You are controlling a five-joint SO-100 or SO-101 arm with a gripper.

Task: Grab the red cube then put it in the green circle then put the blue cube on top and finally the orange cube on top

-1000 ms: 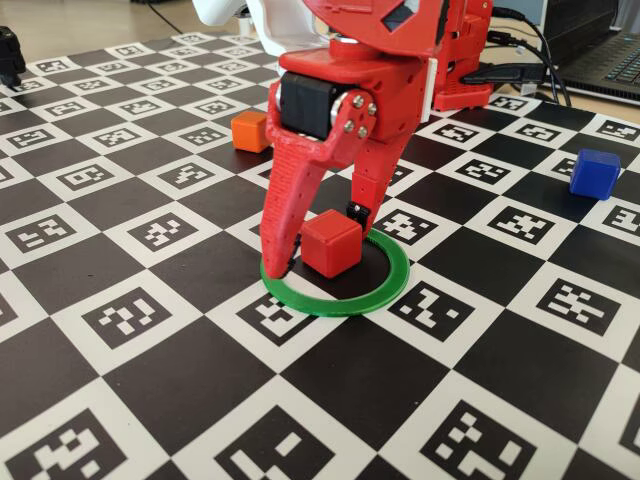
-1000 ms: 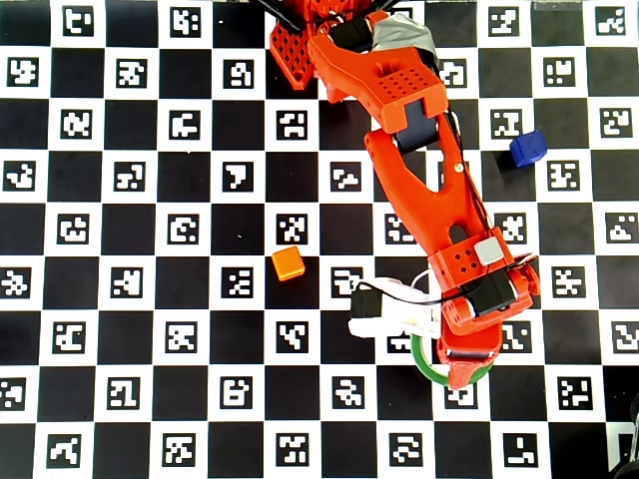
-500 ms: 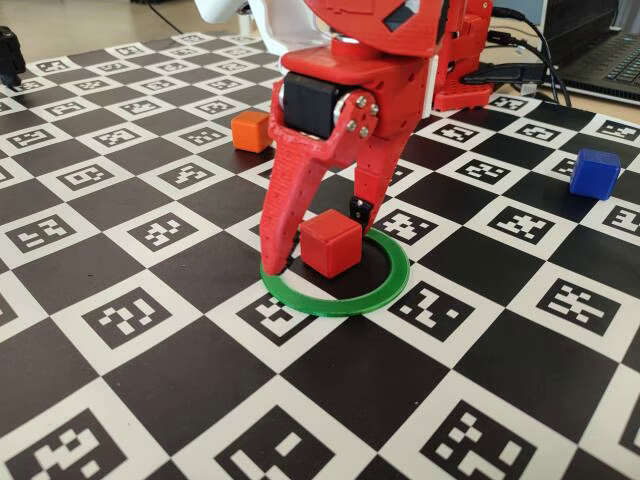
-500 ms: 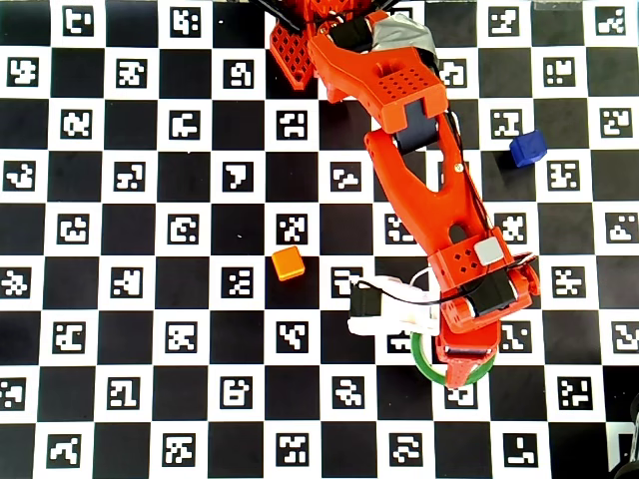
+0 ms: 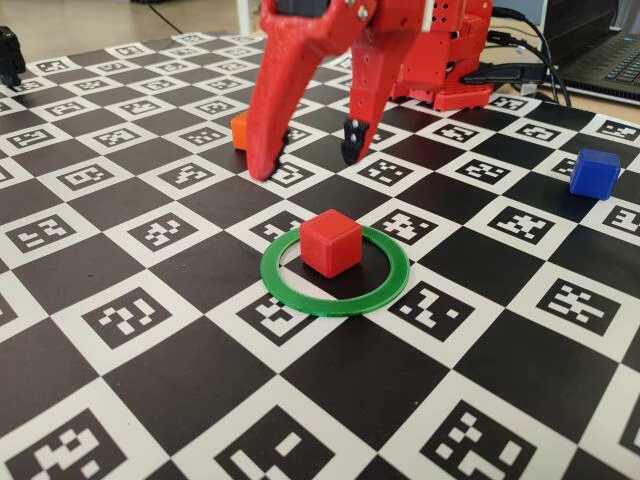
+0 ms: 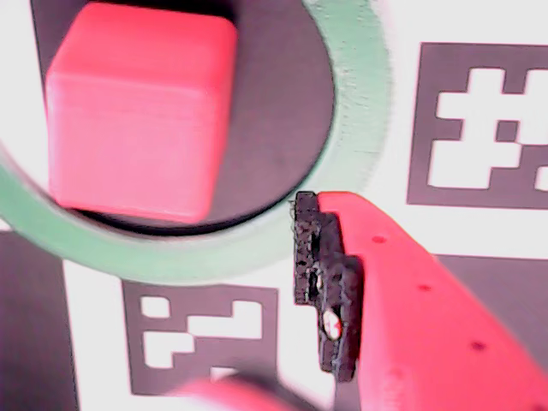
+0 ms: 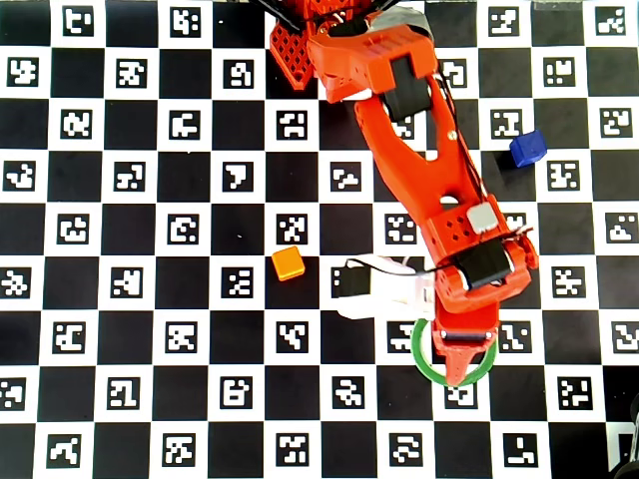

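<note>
The red cube rests on the mat inside the green circle, with nothing touching it. My gripper hangs open and empty above and just behind the cube. In the overhead view the gripper covers the red cube. The orange cube sits partly behind one finger in the fixed view. Far right in that view stands the blue cube.
A checkerboard mat with printed markers covers the table. The arm's red base stands at the back. A laptop and cables lie at the back right, and a black object at the back left.
The gripper has lifted up and back off the red cube, its fingers now clear of the mat. The cube stays in the green circle.
</note>
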